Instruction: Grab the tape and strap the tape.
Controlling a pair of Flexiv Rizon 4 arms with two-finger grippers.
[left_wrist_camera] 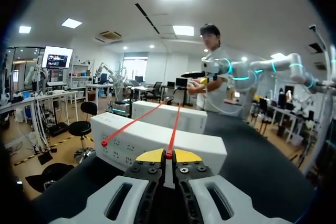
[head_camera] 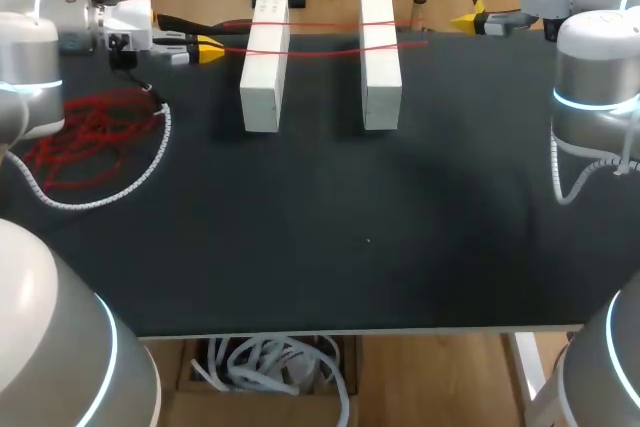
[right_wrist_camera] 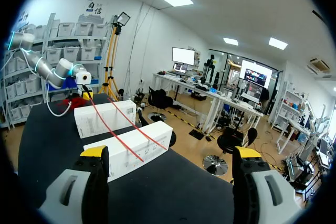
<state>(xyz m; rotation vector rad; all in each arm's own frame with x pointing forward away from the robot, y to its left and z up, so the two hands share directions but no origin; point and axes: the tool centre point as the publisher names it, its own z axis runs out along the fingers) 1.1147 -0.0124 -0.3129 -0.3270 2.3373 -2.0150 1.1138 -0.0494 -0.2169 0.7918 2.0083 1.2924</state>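
- Table (head_camera: 330, 247), black, bears two white boxes side by side, the left box (head_camera: 263, 62) and the right box (head_camera: 380, 62).
- Heap of red tape (head_camera: 90, 137) lies near the table's left edge.
- Left gripper (left_wrist_camera: 168, 156), just left of the left box, has its fingertips pressed together on a strand of red tape (left_wrist_camera: 174, 129).
- Right gripper (right_wrist_camera: 170, 153), at the far right edge, stands spread wide, holding nothing.
- Two strands of the red tape cross both boxes' tops.

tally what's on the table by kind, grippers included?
white boxes: 2
taut red tape strands across both boxes: 2
red tape pile: 1
grippers: 2 (left gripper, right gripper)
total: 7
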